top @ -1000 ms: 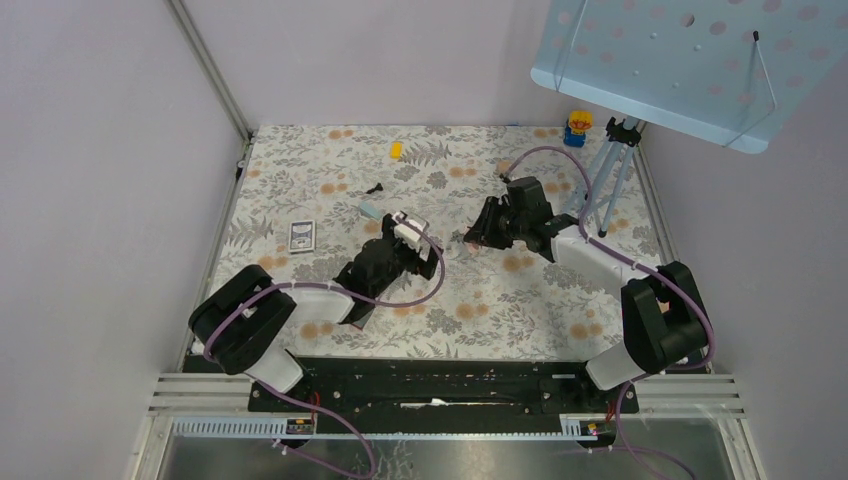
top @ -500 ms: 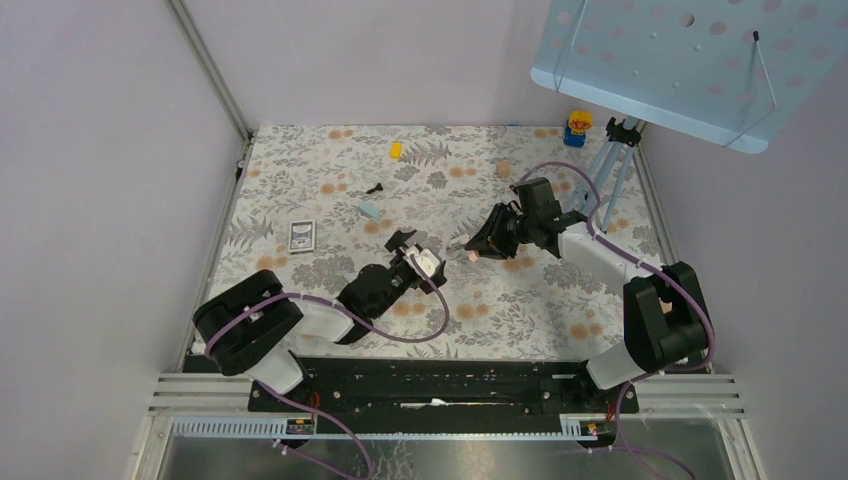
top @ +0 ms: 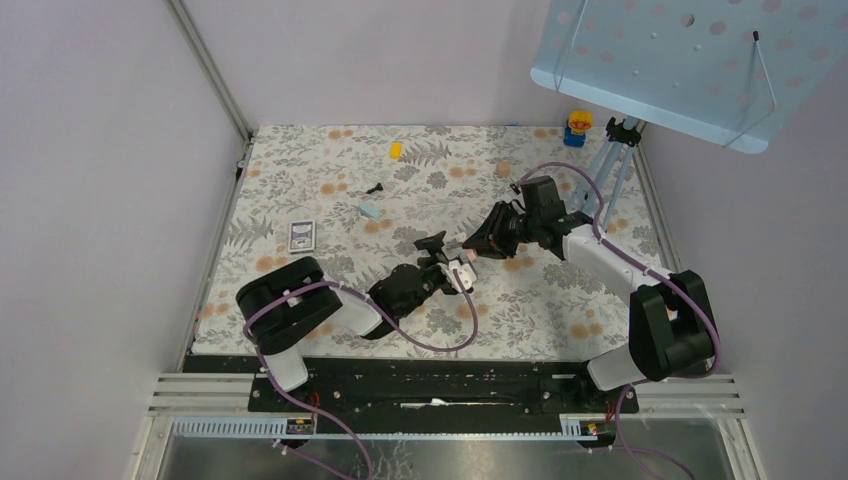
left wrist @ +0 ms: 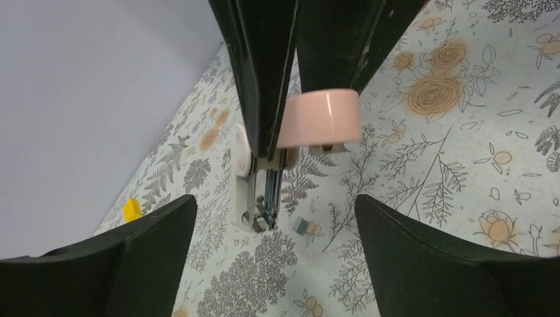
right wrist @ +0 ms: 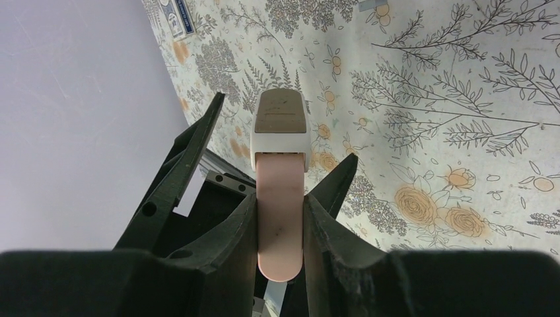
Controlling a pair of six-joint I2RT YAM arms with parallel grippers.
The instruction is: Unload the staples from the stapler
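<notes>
**mossy_k:** Plain lilac walls [top: 400, 60] and a floral-print tablecloth [top: 300, 190] over the whole table. Where's the stapler in the overhead view? I can barely spot it.

**tin_otter:** Just right of the table's middle. It's the small pink-and-white plastic stapler [top: 470, 256], pinched in the right gripper [top: 484, 245]. The left gripper [top: 446, 253] sits just to its near-left, spread wide with nothing in it.

**mossy_k:** Does the left wrist camera show more?

**tin_otter:** Yeah. Its two black fingers [left wrist: 119, 264] frame the bottom corners, gaping. The stapler hangs beyond them, seemingly clear of the cloth. It has a rounded, glossy pink end, and a thin shiny metal staple channel [left wrist: 261, 191] pokes out towards the cloth. Can't tell if there are staples in it. There's a small yellow block [left wrist: 132, 210] far off by the wall.

**mossy_k:** And the right wrist one?

**tin_otter:** That one looks straight along the stapler. You get a smooth pink body and a white cap [right wrist: 280, 122] with a tan top at the far end. The jaws squeeze the pink sides, fairly narrow and firmly on it.

**mossy_k:** How do you reckon it handles?

**tin_otter:** Light and stiff, I'd guess, but that smooth shell looks slippery. I'd hold it by the sides, close to the middle. The channel is thin sheet metal and probably springy, so the left claw should take that end gently. A staple strip would be tiny and crumbly, easy to scatter.
</notes>
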